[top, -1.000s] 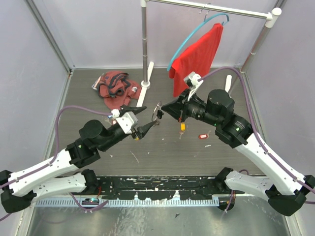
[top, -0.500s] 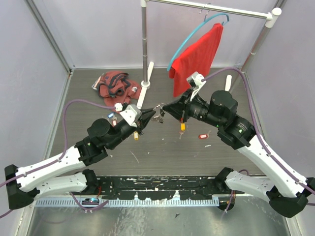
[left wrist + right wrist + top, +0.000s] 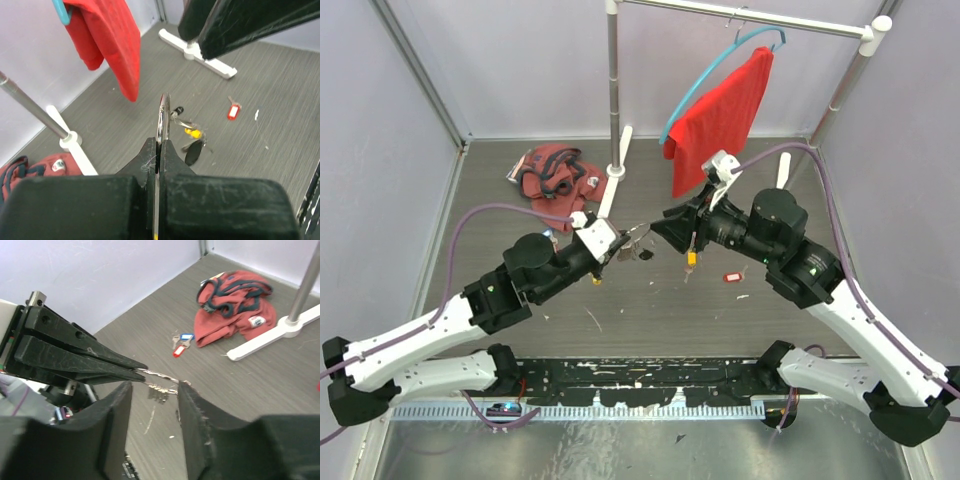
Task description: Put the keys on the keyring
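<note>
My left gripper (image 3: 628, 239) (image 3: 160, 143) is shut on the keyring (image 3: 163, 114), a thin silver ring seen edge-on above its tips and held over the table. In the right wrist view the keyring (image 3: 161, 374) reaches from the left fingers to my right gripper (image 3: 154, 386) (image 3: 665, 226), which is open, with one fingertip (image 3: 183, 386) at the ring's end. Small silver keys (image 3: 161, 393) hang under it. A yellow-tagged key (image 3: 692, 258) (image 3: 192, 133) and a black tag (image 3: 192, 152) show just beyond the ring. A red-tagged key (image 3: 730, 277) (image 3: 233, 111) lies on the table.
Red- and blue-tagged keys (image 3: 182, 343) lie near a crumpled reddish garment (image 3: 556, 172) (image 3: 235, 299). A clothes rack pole (image 3: 612, 90) on a white foot stands behind, and a red cloth (image 3: 722, 112) hangs from a blue hanger. Walls close off both sides.
My left gripper has moved right and closed on the keyring. The right gripper, shut on the ring a moment ago, has opened and let it go.
</note>
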You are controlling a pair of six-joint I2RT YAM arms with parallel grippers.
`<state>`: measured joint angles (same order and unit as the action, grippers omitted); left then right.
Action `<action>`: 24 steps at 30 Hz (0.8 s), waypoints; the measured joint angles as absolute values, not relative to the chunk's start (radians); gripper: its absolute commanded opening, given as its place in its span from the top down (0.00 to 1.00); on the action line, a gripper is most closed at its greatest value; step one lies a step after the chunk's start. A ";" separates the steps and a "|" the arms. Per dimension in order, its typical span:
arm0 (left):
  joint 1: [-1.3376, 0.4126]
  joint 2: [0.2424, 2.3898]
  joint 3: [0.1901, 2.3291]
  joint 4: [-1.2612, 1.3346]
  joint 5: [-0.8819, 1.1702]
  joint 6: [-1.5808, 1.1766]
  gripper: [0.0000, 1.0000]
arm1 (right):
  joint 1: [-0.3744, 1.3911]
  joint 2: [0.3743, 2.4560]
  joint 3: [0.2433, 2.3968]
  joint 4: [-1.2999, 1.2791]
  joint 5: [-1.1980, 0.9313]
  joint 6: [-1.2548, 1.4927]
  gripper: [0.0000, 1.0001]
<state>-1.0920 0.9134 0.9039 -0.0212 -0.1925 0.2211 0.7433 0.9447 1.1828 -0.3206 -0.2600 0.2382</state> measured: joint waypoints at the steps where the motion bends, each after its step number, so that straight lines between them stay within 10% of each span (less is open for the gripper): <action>1: -1.092 0.913 0.916 -0.053 -0.192 0.225 1.00 | 0.743 0.939 1.183 -0.324 -0.252 0.229 0.42; 10: -1.092 1.021 1.087 -0.362 -0.250 0.163 1.00 | 0.744 0.857 1.179 -0.355 -0.030 0.144 0.05; 24: -1.092 1.257 1.040 -0.398 -0.110 -0.141 1.00 | 0.744 0.772 1.114 -0.463 0.490 0.171 0.00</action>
<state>-1.0920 1.2568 1.0405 -0.3981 -0.1101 -0.1410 0.7444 0.7715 1.1145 -0.4629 0.4896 0.1715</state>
